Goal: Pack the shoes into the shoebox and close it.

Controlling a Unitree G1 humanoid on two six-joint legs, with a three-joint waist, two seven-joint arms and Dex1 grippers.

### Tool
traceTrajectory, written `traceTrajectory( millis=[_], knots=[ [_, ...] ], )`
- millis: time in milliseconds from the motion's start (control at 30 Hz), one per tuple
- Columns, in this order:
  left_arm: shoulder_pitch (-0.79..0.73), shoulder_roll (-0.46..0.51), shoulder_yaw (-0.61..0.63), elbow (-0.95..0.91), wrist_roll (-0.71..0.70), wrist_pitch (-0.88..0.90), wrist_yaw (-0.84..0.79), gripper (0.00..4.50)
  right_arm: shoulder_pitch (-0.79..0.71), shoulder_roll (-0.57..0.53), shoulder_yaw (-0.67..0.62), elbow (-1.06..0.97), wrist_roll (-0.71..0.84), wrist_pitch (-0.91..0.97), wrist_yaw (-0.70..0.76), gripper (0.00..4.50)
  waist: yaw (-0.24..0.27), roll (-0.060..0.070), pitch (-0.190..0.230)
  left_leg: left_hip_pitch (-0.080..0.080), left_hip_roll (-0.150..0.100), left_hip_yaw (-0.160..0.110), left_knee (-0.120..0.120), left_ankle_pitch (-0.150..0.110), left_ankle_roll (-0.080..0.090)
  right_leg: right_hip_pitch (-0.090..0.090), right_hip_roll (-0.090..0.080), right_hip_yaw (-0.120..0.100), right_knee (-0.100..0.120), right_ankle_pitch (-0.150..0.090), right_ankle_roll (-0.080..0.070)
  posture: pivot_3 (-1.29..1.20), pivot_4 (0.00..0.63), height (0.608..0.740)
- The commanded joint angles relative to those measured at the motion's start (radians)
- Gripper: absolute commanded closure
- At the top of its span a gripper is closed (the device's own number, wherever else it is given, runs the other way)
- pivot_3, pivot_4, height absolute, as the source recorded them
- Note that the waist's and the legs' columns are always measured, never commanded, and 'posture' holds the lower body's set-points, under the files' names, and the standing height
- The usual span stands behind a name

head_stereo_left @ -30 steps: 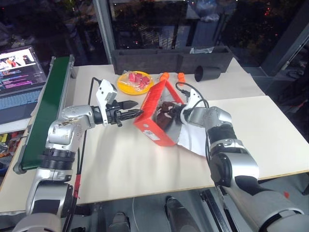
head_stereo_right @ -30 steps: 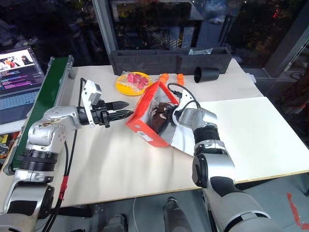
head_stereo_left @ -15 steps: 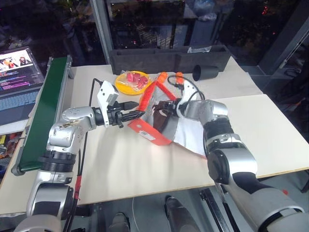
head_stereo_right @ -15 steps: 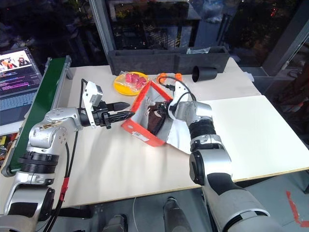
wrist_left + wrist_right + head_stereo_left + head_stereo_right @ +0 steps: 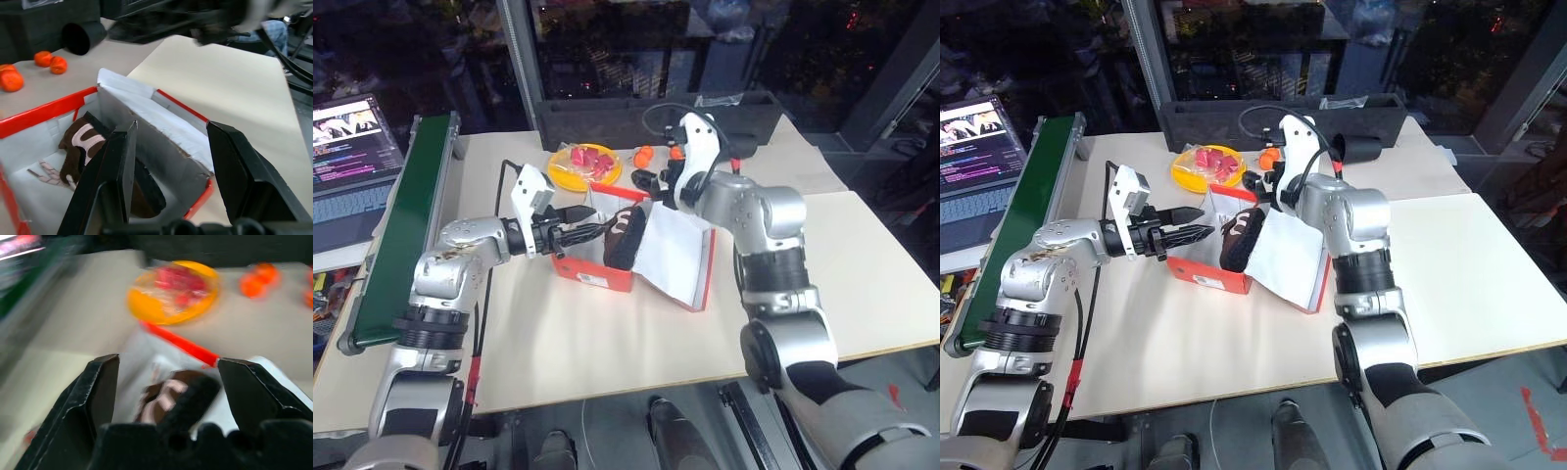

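Two grippers meet over the shoebox (image 5: 607, 276), which sits upright near the middle of the head views on the pale table (image 5: 862, 264), its red-orange front wall facing the camera and its white-lined lid (image 5: 677, 257) lying open toward the right. The left gripper (image 5: 595, 231) reaches in from the left of the frame, level, with its fingers at the box's left rim; in its wrist view the jaws stand apart on either side of a white inner flap (image 5: 146, 142), and whether they press it cannot be told. The right gripper (image 5: 646, 180) hangs above the box's far edge, just right of centre and higher in the frame, jaws wide apart and holding nothing. A dark brown shoe (image 5: 626, 235) lies inside the box, along the lid side, below the rim; the left wrist view shows a shoe with pale trim (image 5: 80, 147) lying on the white floor. Behind the box, toward the upper middle, lie a yellow plate (image 5: 570, 176), small orange fruits (image 5: 644, 155) and a black tray (image 5: 607, 116).
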Motion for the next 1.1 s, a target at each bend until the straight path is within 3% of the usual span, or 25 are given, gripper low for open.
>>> traceTrajectory(
  millis=[33,167,233,367,467,800,1100],
  knots=[
    [0.016,0.008,0.077,-0.031,0.010,0.012,0.096,2.10,0.106,-0.111,0.066,-0.270,0.033,-0.116,0.199,0.67,0.006,0.000,0.000,0.000,0.000,0.000,0.000,0.000,0.000,0.000,0.000,0.000,0.000,0.000,0.000,0.00,0.150,0.727],
    [0.014,-0.043,0.182,0.007,0.052,0.010,0.349,2.10,0.250,-0.214,0.094,-0.402,0.004,-0.162,0.253,0.67,0.020,0.000,0.000,0.000,0.000,0.000,0.002,0.000,0.000,0.000,0.000,0.000,0.000,0.000,0.000,0.00,0.150,0.727],
    [0.029,-0.103,0.271,0.006,0.077,0.012,0.546,2.10,0.339,-0.244,0.102,-0.431,-0.028,-0.190,0.241,0.17,0.030,-0.001,0.000,0.001,0.000,0.000,0.003,0.000,0.000,0.001,0.000,0.000,0.001,0.000,0.000,0.00,0.150,0.727],
    [0.094,-0.161,0.333,-0.048,0.135,0.006,0.730,1.17,0.447,-0.256,0.139,-0.477,-0.079,-0.277,0.242,0.00,0.035,-0.001,-0.001,0.002,0.000,0.001,0.003,0.000,0.000,0.001,0.000,0.000,0.000,0.000,0.000,0.00,0.150,0.727],
    [0.121,-0.156,0.363,-0.056,0.158,-0.014,0.780,0.02,0.467,-0.224,0.158,-0.473,-0.092,-0.345,0.254,0.00,0.038,-0.001,-0.001,0.001,0.000,0.000,0.003,0.000,0.000,0.000,0.000,0.000,0.000,0.001,0.000,0.00,0.150,0.727],
    [0.097,0.035,0.457,0.194,0.204,-0.120,0.787,0.01,0.430,-0.138,0.183,-0.381,-0.131,-0.425,0.256,0.00,0.052,-0.002,-0.001,0.001,0.000,0.000,0.003,0.000,-0.001,0.001,0.000,-0.001,-0.001,0.001,-0.001,0.00,0.150,0.727],
    [0.078,0.063,0.490,0.293,0.185,-0.138,0.793,0.01,0.421,-0.075,0.183,-0.343,-0.163,-0.392,0.213,0.00,0.056,-0.003,-0.002,0.001,0.000,0.000,0.003,0.001,-0.001,0.001,0.000,-0.002,-0.001,0.002,-0.001,0.00,0.150,0.727]
  ],
)
